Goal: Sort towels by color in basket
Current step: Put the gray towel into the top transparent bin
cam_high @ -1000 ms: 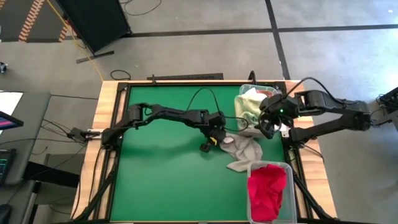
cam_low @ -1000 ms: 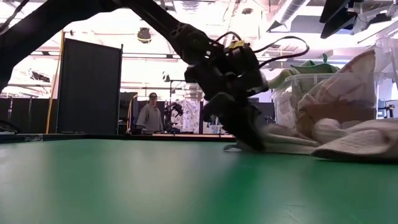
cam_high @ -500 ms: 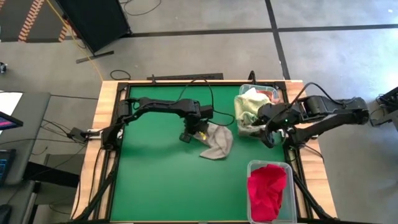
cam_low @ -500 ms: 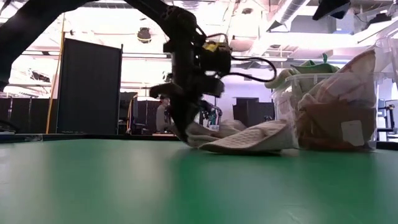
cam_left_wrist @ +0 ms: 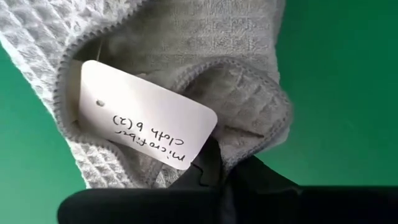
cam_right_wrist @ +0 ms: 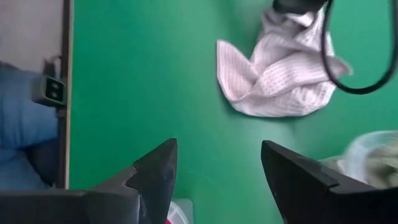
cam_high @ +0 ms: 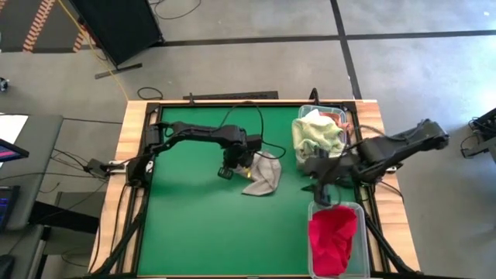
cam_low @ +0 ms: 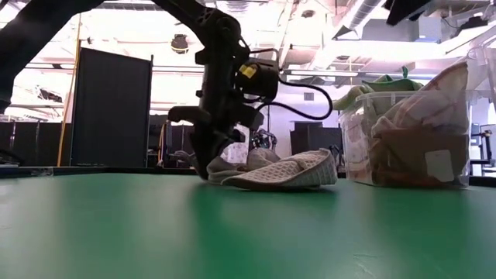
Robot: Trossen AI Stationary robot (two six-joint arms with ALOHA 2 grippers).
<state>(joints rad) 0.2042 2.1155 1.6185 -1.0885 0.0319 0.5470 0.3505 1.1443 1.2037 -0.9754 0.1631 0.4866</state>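
Observation:
A grey waffle-weave towel [cam_high: 263, 177] [cam_low: 283, 170] with a white paper tag [cam_left_wrist: 146, 115] lies bunched on the green table, mid-right. My left gripper [cam_high: 235, 169] [cam_low: 203, 164] stands at its left end, shut on it. My right gripper [cam_high: 322, 188] [cam_right_wrist: 219, 149] hovers open over bare table between the two baskets, right of the grey towel [cam_right_wrist: 280, 71], touching nothing. A pale green towel [cam_high: 316, 133] fills the far clear basket [cam_high: 335, 115]. A red towel [cam_high: 333, 236] sits in the near clear basket [cam_high: 314, 208]. My left gripper pinches the grey towel between its two fingers at a folded, hemmed edge [cam_left_wrist: 245, 134] next to the white tag. The fingers come from above, pointing down. The held end is barely raised, and the rest of the cloth lies slack on the table to the gripper's right.
The two clear baskets stand along the table's right side, far and near. In the low view the far basket [cam_low: 411, 139] stands just right of the towel. The green mat's left half and near middle are open. A person shows in the room beyond the near edge.
My left gripper has dragged the grey towel along the table toward the left edge and slightly toward the far edge, staying shut on it; the cloth bunched up and came away from the baskets. My right gripper moved from the far basket toward the near edge, beside the red towel's basket.

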